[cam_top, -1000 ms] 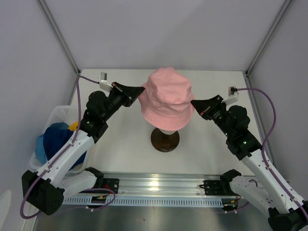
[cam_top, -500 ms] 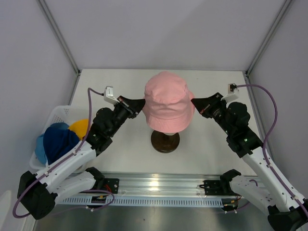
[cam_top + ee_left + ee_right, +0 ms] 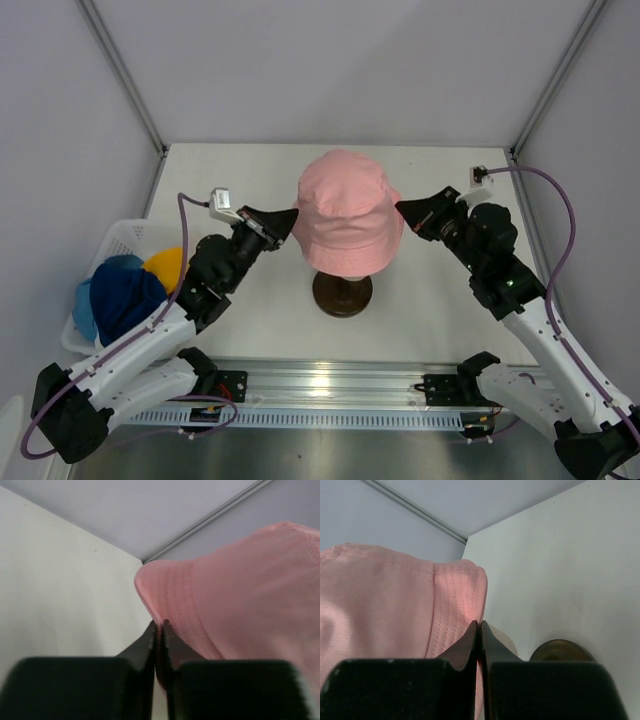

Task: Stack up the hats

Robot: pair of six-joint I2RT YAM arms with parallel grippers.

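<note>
The pink hat (image 3: 348, 212) sits over the cream mannequin head at the table's middle. My left gripper (image 3: 293, 214) is shut on the hat's left brim, and the left wrist view shows its jaws (image 3: 157, 625) pinching the stitched brim (image 3: 172, 592). My right gripper (image 3: 401, 209) is shut on the right brim, with its jaws (image 3: 479, 624) closed over the brim edge (image 3: 462, 597). The navy blue hat (image 3: 126, 300), the light blue hat (image 3: 84, 306) and the yellow-orange hat (image 3: 165, 264) lie in a basket at the left.
The white basket (image 3: 122, 236) stands at the table's left edge. The mannequin's dark round base (image 3: 342, 294) is under the pink hat; it also shows in the right wrist view (image 3: 562, 650), with a bit of cream head (image 3: 503, 637). Grey walls enclose the back and sides.
Both grippers have kept hold of the pink hat's brim. The left arm has drawn back toward the near side, and the hat has come down slightly on the mannequin head.
</note>
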